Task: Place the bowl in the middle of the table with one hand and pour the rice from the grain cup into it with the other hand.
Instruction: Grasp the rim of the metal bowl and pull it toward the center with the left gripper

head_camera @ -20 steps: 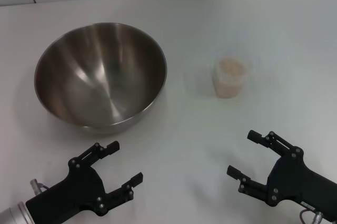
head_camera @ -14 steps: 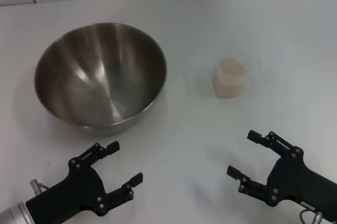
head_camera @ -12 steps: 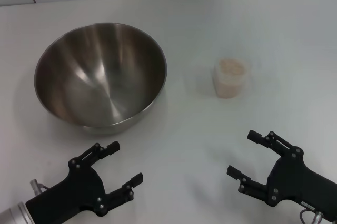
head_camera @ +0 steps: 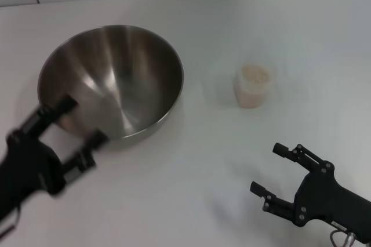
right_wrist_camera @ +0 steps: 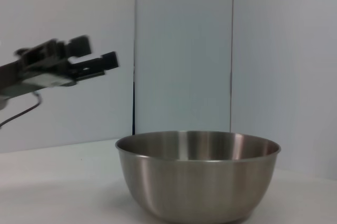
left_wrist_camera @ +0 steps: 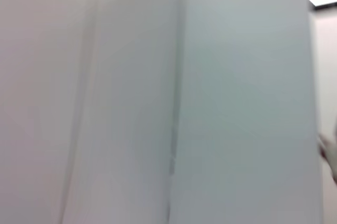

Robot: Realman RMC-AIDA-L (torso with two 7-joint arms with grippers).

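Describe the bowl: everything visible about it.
The bowl is a wide, round, shiny steel one with a brushed inside and nothing in it. It stands upright on the white table, left of the grain cup and apart from it. In the head view the open left gripper overlaps its near rim; the right wrist view shows that gripper raised above and beside it, not touching.

Matte black two-fingered left hand [head_camera: 68, 126] and right hand [head_camera: 276, 169], small screws.
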